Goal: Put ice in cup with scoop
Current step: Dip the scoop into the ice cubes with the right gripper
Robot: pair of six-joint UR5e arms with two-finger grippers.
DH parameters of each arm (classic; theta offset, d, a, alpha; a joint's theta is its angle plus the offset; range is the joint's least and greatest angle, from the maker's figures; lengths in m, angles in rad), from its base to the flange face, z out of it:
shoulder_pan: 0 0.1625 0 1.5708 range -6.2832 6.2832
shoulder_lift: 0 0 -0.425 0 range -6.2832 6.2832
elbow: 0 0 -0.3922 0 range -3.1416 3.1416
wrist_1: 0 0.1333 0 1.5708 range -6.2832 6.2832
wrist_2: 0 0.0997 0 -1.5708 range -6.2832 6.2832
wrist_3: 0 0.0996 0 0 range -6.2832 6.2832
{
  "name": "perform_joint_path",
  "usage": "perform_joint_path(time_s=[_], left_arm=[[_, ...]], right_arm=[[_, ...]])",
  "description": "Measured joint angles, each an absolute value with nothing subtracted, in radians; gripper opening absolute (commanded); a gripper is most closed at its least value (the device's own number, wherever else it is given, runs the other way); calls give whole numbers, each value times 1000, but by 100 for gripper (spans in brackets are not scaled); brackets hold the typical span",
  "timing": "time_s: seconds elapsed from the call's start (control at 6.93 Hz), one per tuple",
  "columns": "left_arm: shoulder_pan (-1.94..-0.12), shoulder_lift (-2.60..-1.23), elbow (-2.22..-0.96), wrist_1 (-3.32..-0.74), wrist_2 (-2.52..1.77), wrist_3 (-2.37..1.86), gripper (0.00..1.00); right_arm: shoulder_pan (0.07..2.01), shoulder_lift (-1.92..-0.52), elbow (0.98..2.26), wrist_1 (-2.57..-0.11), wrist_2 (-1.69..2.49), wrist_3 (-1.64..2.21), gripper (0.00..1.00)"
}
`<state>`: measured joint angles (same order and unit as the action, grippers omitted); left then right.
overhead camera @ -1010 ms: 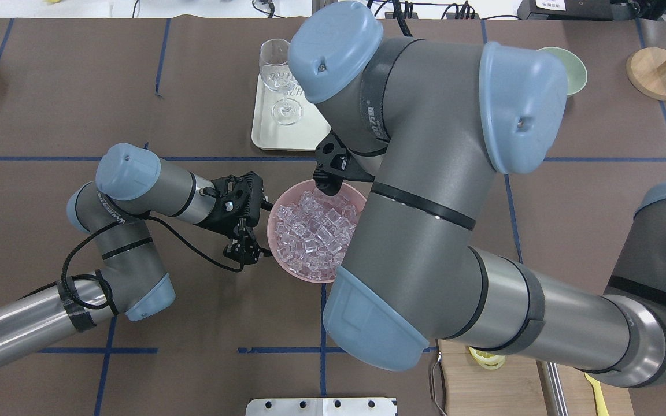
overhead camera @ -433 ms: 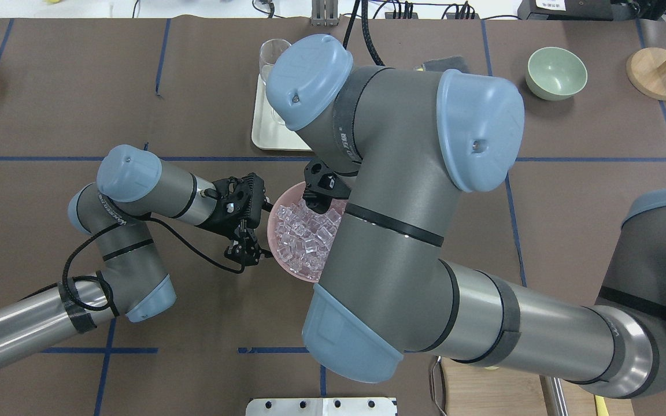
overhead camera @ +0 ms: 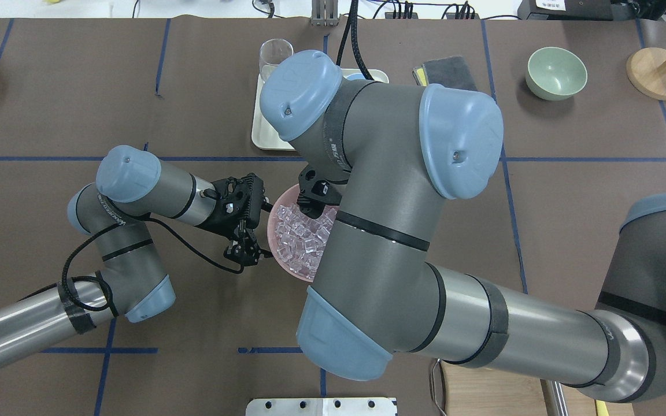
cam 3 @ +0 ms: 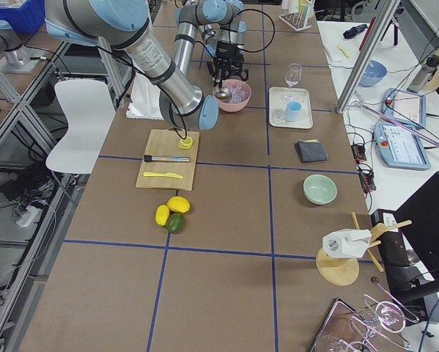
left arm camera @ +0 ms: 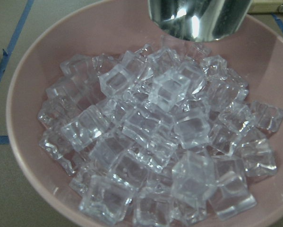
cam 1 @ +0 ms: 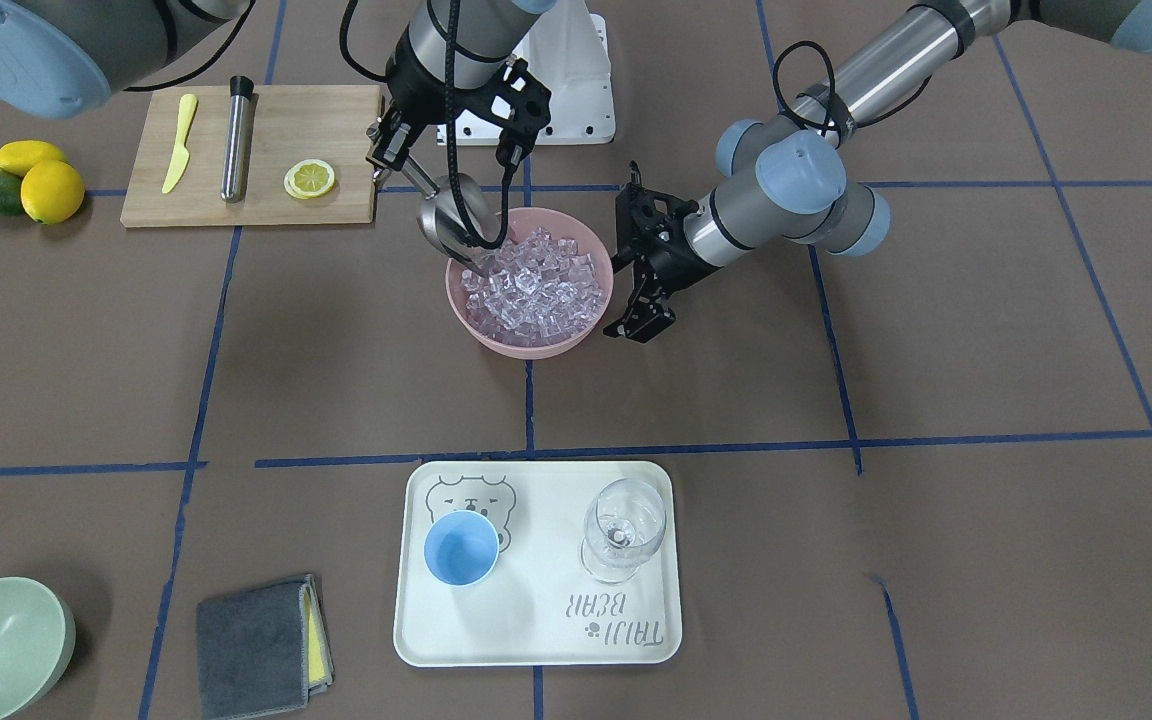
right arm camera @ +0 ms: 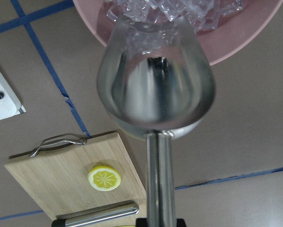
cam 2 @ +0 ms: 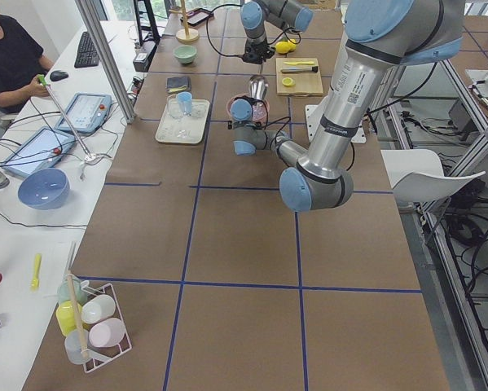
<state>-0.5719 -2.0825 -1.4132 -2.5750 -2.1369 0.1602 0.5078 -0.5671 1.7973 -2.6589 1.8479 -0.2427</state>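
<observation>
At table centre, on the robot-side rim of pink bowl [cam 1: 526, 345]: scoop [cam 1: 451, 215], thin handle pinched firmly in right gripper [cam 1: 396, 160], trough mouth tipped down against ice [cam 1: 536, 285], apparently angled to dig under the heap; trough seemingly not yet loaded. Just beside bowl's opposite flank: left gripper [cam 1: 641, 322], low near the tabletop, perhaps posted to steady the bowl; fingers spread wide open. Well apart, on cream tray [cam 1: 536, 640] beside wine glass [cam 1: 621, 530]: cup [cam 1: 461, 548], upright, empty, awaiting delivery.

Tray [cam 1: 536, 640]: prob. "TAIJI BEAR"
</observation>
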Motion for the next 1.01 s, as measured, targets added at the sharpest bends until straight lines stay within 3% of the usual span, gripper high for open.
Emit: perform_joint_path(time_s=[0.58,1.01], left_arm=[[-572,-2082,-1414,-2576,-2137,160,100],[-572,-2083,-1415,-2576,-2137,160,100]], right_arm=[[512,-657,1781,-2478,1916,-156,0],[522,-776,1856,-2358,1967,-123,0]])
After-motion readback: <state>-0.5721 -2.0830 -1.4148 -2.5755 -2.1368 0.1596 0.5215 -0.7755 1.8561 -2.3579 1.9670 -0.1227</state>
